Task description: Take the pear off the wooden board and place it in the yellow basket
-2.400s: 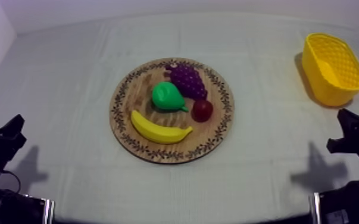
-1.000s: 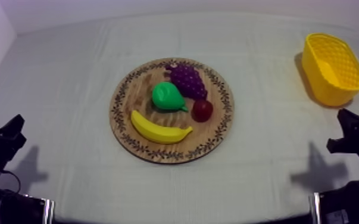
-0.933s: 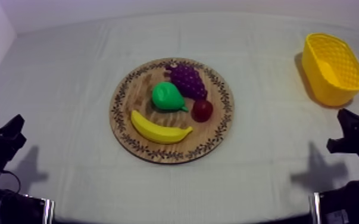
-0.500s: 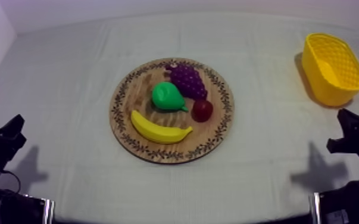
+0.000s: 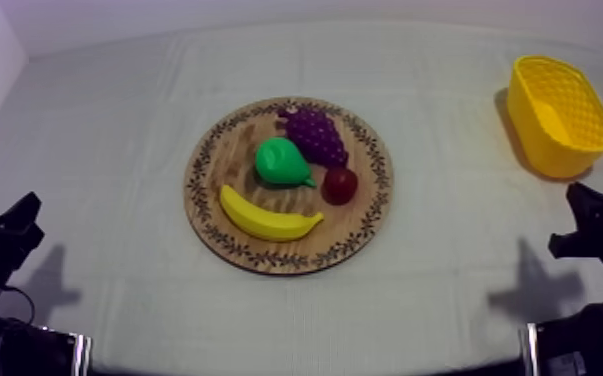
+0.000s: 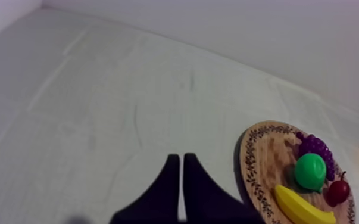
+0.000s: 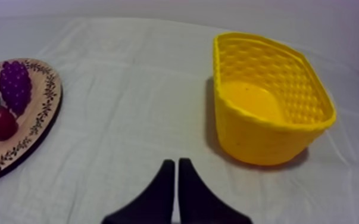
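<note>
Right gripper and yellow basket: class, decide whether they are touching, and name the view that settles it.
Apart. The right wrist view shows a strip of bare cloth between the tips of the shut right gripper and the yellow basket.

our left gripper [image 6: 178, 156] was matte black, its two fingers [image 6: 166, 184] broad at the root and tapering to slim tips, our right gripper [image 7: 174, 161] wore the same black pair, our left arm [image 5: 5, 240] and right arm [image 5: 595, 225] were blocky black shapes, angular-edged
</note>
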You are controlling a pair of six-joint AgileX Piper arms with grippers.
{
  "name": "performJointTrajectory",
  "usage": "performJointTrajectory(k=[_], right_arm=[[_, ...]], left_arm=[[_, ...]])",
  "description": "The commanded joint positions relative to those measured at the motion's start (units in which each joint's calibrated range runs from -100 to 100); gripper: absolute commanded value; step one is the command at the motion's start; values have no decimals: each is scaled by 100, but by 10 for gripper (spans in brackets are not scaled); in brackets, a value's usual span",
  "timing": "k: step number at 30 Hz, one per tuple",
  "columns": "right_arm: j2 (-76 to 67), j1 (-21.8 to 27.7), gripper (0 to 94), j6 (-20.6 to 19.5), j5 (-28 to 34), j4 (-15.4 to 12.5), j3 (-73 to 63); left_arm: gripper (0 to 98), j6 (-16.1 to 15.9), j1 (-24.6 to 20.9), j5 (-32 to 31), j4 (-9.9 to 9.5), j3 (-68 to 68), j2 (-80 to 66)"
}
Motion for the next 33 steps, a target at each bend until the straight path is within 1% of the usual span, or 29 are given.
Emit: performJointTrajectory(k=[1, 3, 7, 12, 15, 19, 21, 23, 25, 27, 31, 33], right_arm=[[-3, -9, 2, -14, -2, -1, 1], [-3, -14, 2, -59, -2, -1, 1], [-3, -22, 2, -276, 0, 0, 1], [-3, -38, 3, -617, 76, 47, 1], [-3, -51, 4, -677, 116, 74, -6], [-3, -107, 5, -772, 334, 181, -170], [-3, -226, 5, -862, 532, 280, -399], [-3, -341, 5, -893, 667, 308, -691], [62, -424, 5, -871, 737, 260, -1018], [310, -469, 5, -822, 774, 151, -1384], [1194, -645, 4, -777, 729, -8, -2172], [1669, -840, 4, -803, 669, -22, -2554]], left_arm=[[1, 1, 1, 1, -2, 2, 0], [1, 1, 1, 1, -2, 2, 0], [1, 1, 1, 1, -2, 2, 0], [1, 1, 1, 1, -2, 2, 0], [1, 1, 1, 1, -2, 2, 0], [1, -2, 1, 1, -2, 2, 0], [1, 0, 1, 1, -2, 2, 0], [1, -2, 1, 1, -2, 2, 0], [1, 0, 1, 1, -2, 2, 0], [1, -2, 1, 1, -2, 2, 0], [1, -2, 1, 1, -2, 2, 0], [1, 1, 1, 1, -2, 2, 0]])
